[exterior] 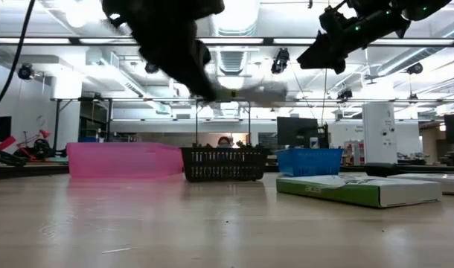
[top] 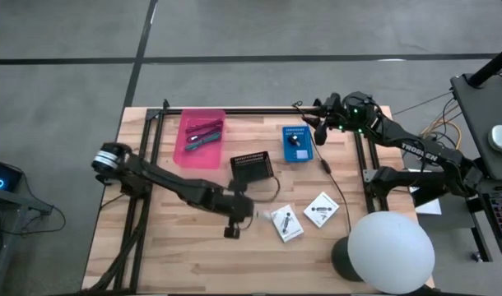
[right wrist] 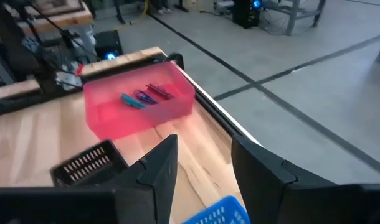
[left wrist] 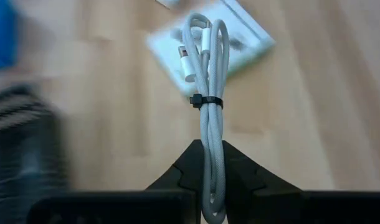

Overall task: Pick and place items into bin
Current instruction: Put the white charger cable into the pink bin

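My left gripper (left wrist: 210,152) is shut on a white braided cable bundle (left wrist: 209,68), looped several times and bound by a black tie (left wrist: 206,101). In the high view this gripper (top: 253,214) hovers over the table's middle, left of two white flat packets (top: 287,223) (top: 321,209). A pink bin (top: 200,138) at the far left holds pen-like sticks (right wrist: 143,96). My right gripper (right wrist: 205,155) stands open and holds nothing, raised at the far right (top: 321,131) beside the blue bin (top: 297,143). My left gripper pinches the cable bundle between its two fingers, on the strands below the black tie (left wrist: 211,134). The fingers slant down and lie along the bundle, which sticks out past them. The bundle is lifted clear of the table, its plug ends (left wrist: 191,53) farthest from the fingers.
A black slotted basket (top: 253,168) stands between the pink and blue bins. A loose dark cable (top: 332,177) runs down the table's right side. A large white dome (top: 391,251) sits at the near right corner. Bare wood lies along the near left (top: 152,247).
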### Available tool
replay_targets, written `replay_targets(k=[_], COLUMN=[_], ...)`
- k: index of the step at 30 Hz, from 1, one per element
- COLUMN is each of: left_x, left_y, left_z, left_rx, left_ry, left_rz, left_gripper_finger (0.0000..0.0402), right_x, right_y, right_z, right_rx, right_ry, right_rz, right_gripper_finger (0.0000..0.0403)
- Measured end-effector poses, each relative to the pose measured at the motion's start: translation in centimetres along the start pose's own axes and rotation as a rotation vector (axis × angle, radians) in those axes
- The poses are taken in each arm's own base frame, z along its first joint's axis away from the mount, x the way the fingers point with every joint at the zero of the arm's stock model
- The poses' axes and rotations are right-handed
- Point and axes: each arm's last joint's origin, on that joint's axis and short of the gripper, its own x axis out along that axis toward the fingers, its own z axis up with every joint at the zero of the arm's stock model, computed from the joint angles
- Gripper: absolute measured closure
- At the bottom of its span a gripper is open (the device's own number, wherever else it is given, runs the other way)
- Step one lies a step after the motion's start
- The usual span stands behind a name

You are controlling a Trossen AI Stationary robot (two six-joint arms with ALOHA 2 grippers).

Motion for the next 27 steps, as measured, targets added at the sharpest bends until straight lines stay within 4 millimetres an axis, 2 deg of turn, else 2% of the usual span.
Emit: replay_targets(k=[5, 15, 19, 27], left_x=[-2.6, -5.5, -6.1, -8.1], left_y=[2.5, 6.5, 7.8, 10.1], left_z=[0.8, 1.9, 1.7, -0.7], left_rx=[-0.098, -0.210, -0.235, -0.244], left_ry=[-0.071, -0.202, -0.195, 0.016], left_rz=[0.133, 0.327, 0.376, 0.454], left_gripper_finger=[0.0385, 0.0385, 0.0386, 0.0386], right_x=[0.1, 0.2, 0.4, 0.5], right_y=[0.7, 2.6, 3.3, 3.4], right_z=[0.7, 1.2, 1.4, 1.3], right_rx=[0.020, -0.071, -0.089, -0.085], right_ry=[-0.066, -0.130, -0.155, -0.145], right_rz=[0.119, 0.230, 0.260, 0.259], right_gripper_finger=[0.0248, 0.0186, 0.0164, 0.0143])
